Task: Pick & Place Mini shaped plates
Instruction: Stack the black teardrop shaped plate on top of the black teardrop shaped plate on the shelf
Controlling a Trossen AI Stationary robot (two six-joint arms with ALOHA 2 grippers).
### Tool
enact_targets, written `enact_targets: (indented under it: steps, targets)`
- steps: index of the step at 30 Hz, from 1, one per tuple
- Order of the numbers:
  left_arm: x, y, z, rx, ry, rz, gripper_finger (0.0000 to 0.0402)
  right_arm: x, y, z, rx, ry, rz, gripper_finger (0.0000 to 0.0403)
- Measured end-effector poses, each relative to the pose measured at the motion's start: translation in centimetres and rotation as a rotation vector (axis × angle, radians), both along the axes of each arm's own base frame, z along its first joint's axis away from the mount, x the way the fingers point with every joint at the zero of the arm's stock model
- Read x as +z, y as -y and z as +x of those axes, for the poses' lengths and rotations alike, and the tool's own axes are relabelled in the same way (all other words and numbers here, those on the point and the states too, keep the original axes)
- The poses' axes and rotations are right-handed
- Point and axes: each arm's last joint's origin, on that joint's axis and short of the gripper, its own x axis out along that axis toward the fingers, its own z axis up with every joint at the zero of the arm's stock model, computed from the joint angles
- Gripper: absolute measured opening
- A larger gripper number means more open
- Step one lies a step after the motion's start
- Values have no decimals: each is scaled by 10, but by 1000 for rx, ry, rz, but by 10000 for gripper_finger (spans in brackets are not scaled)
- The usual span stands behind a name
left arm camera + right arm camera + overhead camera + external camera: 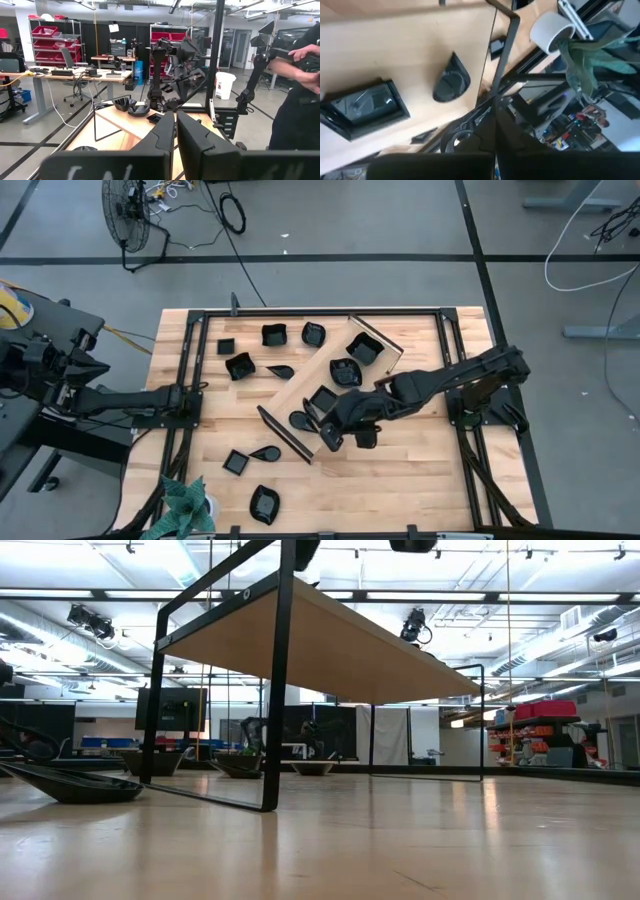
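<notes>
While 4 mini shaped plates (322, 399) are sitting on the tray (301, 386), the right gripper (330, 438) is hovering at its near end, fingers together and empty. Roughly 8 plates are lying around the table (400, 470), well away from those fingers. The left gripper (196, 389) is waiting at the edge, nearly closed.

Four small plates (322, 399) on the long tray (296, 392) in the table's (420, 460) middle. More plates around it. Plant (183, 505) at the near left corner.

Robotics lab: workbenches (75, 74), parts shelves (50, 37)
</notes>
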Motion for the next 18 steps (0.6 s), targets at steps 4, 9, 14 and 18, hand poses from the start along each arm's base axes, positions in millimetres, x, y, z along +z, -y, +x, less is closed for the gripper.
enact_targets:
  steps: [4, 9, 14, 18]
  targets:
    - [0, 0, 0, 0, 0, 0, 25, 6, -1, 15, -21, 14, -7, 0]
    - [0, 0, 0, 0, 0, 0, 25, 3, 3, 25, -36, 12, -10, 0]
    - [0, 0, 0, 0, 0, 0, 25, -13, 5, 29, -56, -70, -31, 0]
    - [0, 0, 0, 0, 0, 0, 25, -24, 3, 34, -74, -103, -46, 0]
